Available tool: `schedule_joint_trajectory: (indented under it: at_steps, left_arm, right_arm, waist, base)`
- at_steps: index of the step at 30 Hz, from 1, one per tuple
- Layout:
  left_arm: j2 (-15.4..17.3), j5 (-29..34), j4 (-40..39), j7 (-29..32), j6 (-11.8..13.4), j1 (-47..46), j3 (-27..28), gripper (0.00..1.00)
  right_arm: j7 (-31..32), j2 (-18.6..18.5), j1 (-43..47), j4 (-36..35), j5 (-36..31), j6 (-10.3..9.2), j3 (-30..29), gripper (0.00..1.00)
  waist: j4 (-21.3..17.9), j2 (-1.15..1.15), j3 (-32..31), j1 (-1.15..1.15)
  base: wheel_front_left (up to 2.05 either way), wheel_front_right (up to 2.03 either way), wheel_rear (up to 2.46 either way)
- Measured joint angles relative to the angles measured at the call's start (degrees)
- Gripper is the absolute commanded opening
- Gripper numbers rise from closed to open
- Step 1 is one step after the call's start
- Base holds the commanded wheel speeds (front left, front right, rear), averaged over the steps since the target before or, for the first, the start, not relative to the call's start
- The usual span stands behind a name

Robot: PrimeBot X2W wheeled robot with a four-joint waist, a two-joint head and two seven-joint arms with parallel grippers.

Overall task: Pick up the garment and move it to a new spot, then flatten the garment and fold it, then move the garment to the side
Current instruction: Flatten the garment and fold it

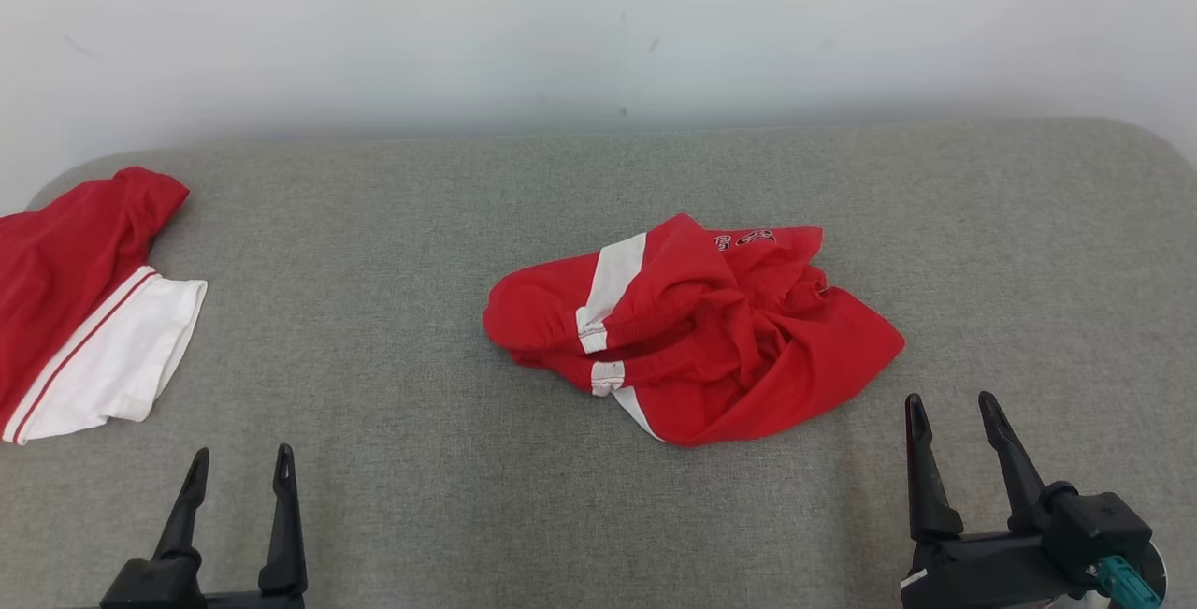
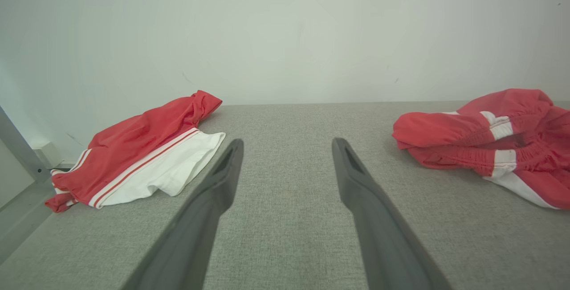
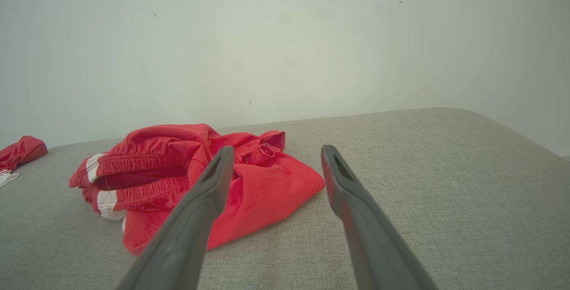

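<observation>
Grey surface (image 1: 374, 216), crumpled garment (image 1: 729, 338), print (image 1: 745, 239) partly hidden

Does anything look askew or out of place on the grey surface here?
The red garment in the middle lies crumpled in a heap, waistband bunched, not yet flattened. A second red and white garment sits at the far left edge. Nothing looks spilled or damaged.

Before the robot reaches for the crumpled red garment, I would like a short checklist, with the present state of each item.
1. left pincer open and empty: ok.
2. right pincer open and empty: ok.
3. crumpled garment touched by neither pincer: ok.
4. folded garment lies well apart at the left: ok.
5. bare grey surface for a new spot: ok.
6. crumpled garment flat: not ok, it is bunched up.
</observation>
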Motion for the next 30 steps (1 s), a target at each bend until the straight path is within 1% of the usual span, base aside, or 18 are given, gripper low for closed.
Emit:
schedule_joint_trajectory:
  at_steps: [7, 11, 16, 21, 26, 27, 30]
  left_arm:
    - [-0.26, 0.53, 0.02, 0.00, -0.37, -0.34, 0.31, 1.00]
    - [-0.31, 1.21, 0.30, 0.00, -0.48, -0.88, -1.08, 1.00]
    - [-0.54, 1.65, 1.63, 0.00, -1.00, -3.88, -6.17, 1.00]
    - [-0.18, 1.71, 4.07, 0.00, -1.30, -9.36, -13.22, 1.00]
    - [1.53, 0.56, 8.11, 0.00, -1.41, -14.98, -21.37, 1.00]
    - [2.43, 0.04, 10.02, 0.00, -1.41, -17.12, -23.79, 1.00]
    - [3.55, -0.87, 13.03, 0.00, -1.41, -19.52, -26.99, 1.00]
  right_arm:
    - [0.00, 0.00, -0.30, 0.09, 0.00, 0.00, 0.32, 1.00]
    - [0.00, 0.00, -0.76, 0.13, 0.01, 0.00, 0.87, 1.00]
    - [0.00, -0.01, -1.20, -0.01, 0.01, 0.00, 1.14, 1.00]
    - [0.00, -0.01, -2.41, -0.55, 0.04, 0.00, 1.42, 1.00]
    - [-0.01, -0.01, -3.71, -0.96, 0.89, 0.00, 1.97, 1.00]
    - [-0.01, -0.01, -4.05, -1.12, 1.15, 0.00, 2.10, 1.00]
    - [0.00, -0.02, -4.43, -1.04, 1.92, 0.00, 2.23, 1.00]
  waist:
    - [-0.45, 0.00, 0.42, 0.00]
    - [-1.31, 0.00, 0.69, 0.00]
    - [-2.96, 0.00, 1.37, 0.00]
    - [-4.71, 0.00, 2.96, 0.00]
    - [-6.96, 0.00, 4.98, 0.00]
    - [-8.00, 0.00, 5.81, 0.01]
    - [-9.71, 0.00, 6.92, 0.01]
  base:
    - [0.00, 0.00, 0.00]
    - [0.00, 0.00, 0.00]
    - [0.00, 0.00, 0.00]
    - [0.00, 0.00, 0.00]
    - [0.00, 0.00, 0.00]
    - [0.00, 0.00, 0.00]
    - [0.00, 0.00, 0.00]
